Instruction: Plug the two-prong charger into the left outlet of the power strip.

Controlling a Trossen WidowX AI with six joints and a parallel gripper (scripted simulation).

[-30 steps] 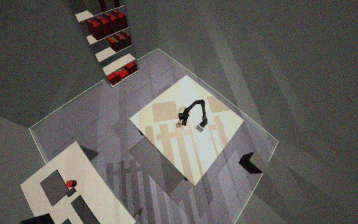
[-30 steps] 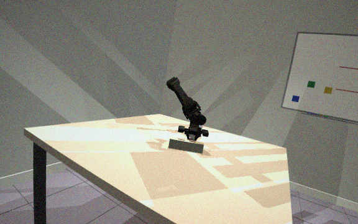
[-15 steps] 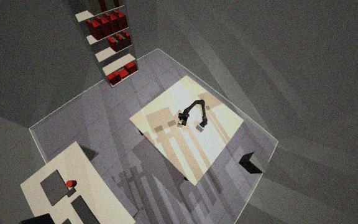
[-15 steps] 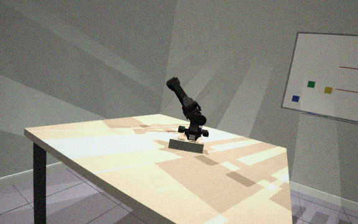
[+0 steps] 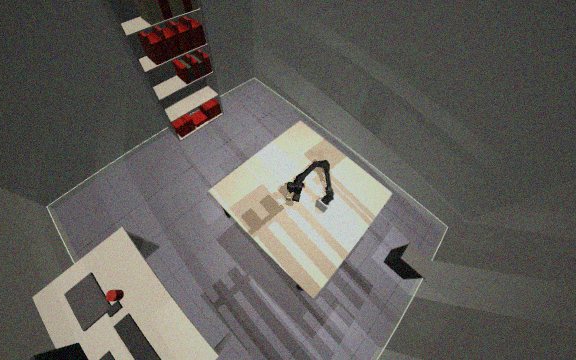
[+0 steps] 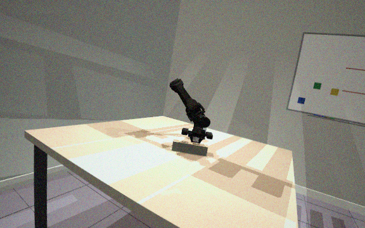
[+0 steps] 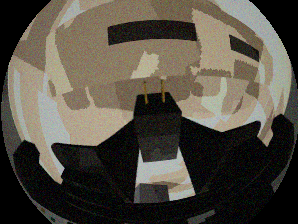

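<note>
The power strip [image 6: 189,148] is a grey block on the table, seen side-on in the exterior view. In the wrist view its pale top shows a long dark bar [image 7: 152,32] ahead and a shorter dark bar [image 7: 245,48] to the right. My gripper [image 7: 155,119] [image 6: 196,140] is shut on the black charger [image 7: 158,117], just above and beside the strip. Two gold prongs [image 7: 145,93] point away from the fingers, up the wrist view, and are visible along their length, outside the strip. Whether they line up with an outlet is unclear. The top view shows the strip too small to read.
The arm [image 5: 321,164] [image 6: 185,95] arches over the table [image 5: 348,235] [image 6: 157,190] from its base. Striped shadows cross the tabletop. A second table [image 5: 168,305] with a red cup [image 5: 114,295], a red-stocked shelf and a whiteboard [image 6: 334,63] stand away from the arm.
</note>
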